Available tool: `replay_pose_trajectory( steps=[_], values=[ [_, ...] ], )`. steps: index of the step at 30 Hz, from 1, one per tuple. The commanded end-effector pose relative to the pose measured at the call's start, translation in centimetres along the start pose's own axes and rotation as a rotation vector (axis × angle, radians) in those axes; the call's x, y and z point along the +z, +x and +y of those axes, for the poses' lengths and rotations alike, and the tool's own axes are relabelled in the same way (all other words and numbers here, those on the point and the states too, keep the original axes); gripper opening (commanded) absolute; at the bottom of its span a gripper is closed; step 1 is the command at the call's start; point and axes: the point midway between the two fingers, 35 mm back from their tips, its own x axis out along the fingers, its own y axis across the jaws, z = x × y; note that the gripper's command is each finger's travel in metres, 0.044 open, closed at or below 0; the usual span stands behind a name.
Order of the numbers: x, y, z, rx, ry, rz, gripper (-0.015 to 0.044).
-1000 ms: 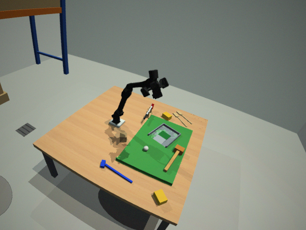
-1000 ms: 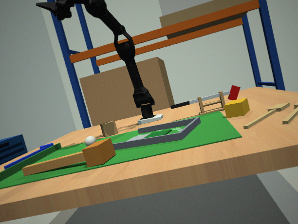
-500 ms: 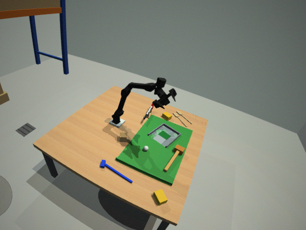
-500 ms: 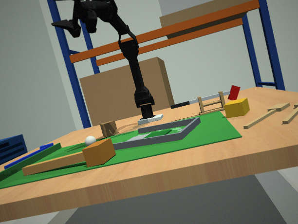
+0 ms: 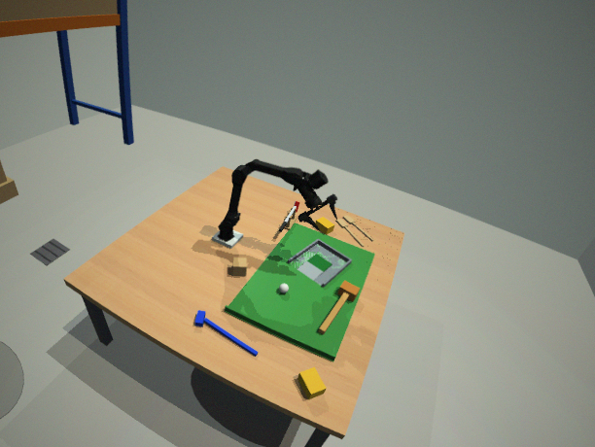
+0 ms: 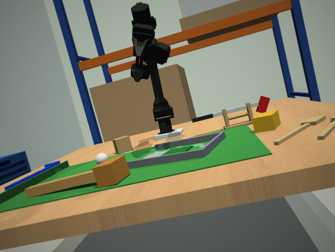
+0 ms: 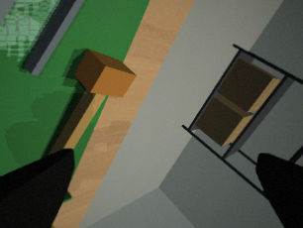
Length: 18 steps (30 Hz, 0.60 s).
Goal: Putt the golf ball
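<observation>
The red putter rests on a small wooden rack [image 6: 237, 116] beside the mat, its red head [image 5: 297, 205] [image 6: 263, 104] at the far end and its black grip [image 6: 202, 118] towards the arm. The white golf ball [image 5: 283, 289] [image 6: 101, 158] sits on the green mat [image 5: 272, 311] [image 6: 235, 153], in front of the pale ramp [image 5: 307, 272]. The raised green [image 5: 321, 262] is a dark green patch within grey walls. My gripper [image 5: 319, 218] [image 6: 138, 68] [image 7: 165, 159] is wide open and empty, in the air above the table, away from the putter. The wrist view does not show putter or ball.
An orange-headed mallet [image 5: 349, 290] [image 6: 112, 172] [image 7: 114, 74] lies on the mat's side. A blue mallet [image 5: 228, 335] lies at the front. Yellow blocks [image 5: 325, 225] [image 5: 311, 383] stand at the back and front, a wooden block [image 5: 239, 266] [image 6: 123, 145] near the arm's base. Thin wooden tools [image 6: 295, 132] lie at the back.
</observation>
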Motion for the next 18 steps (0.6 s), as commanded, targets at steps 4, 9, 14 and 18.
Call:
replay_pose_trajectory(
  steps=[4,9,14,18],
  values=[
    [10.1,-1.2,7.4,0.245,0.135,-0.328,0.0440],
    [15.7,-3.8,13.4,0.485,0.240,-0.494,0.0440],
    [20.1,-7.7,19.1,0.758,0.343,-0.593,0.0440],
    [20.6,-8.3,19.9,0.798,0.357,-0.600,0.0440]
  ],
)
